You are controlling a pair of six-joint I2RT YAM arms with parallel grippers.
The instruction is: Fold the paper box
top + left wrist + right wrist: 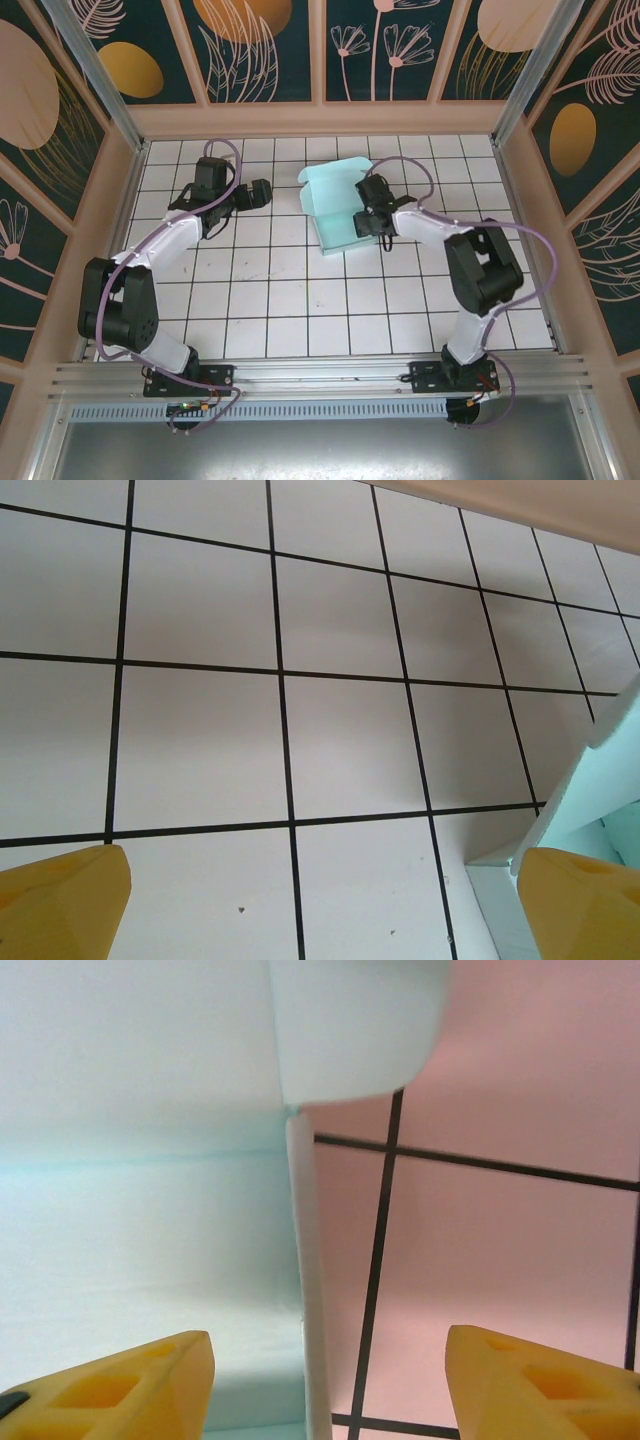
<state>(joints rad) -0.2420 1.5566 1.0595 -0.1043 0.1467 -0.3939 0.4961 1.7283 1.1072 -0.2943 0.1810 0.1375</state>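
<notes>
The pale aqua paper box (334, 205) lies on the tiled floor at centre back, with panels partly raised. My right gripper (372, 215) hovers at the box's right side. In the right wrist view that gripper (325, 1385) is open, and the box's upright side wall (303, 1290) stands between its yellow fingers, with the box floor (130, 1210) on the left and a rounded tab (355, 1030) above. My left gripper (258, 192) sits left of the box; in the left wrist view it (325, 905) is open over bare tiles, with the box's corner (600, 780) by its right finger.
White tiles with black grout (300, 300) cover the floor. Peach walls (320, 120) and decorated panels enclose the cell at the back and sides. An aluminium rail (320, 375) runs along the near edge by the arm bases.
</notes>
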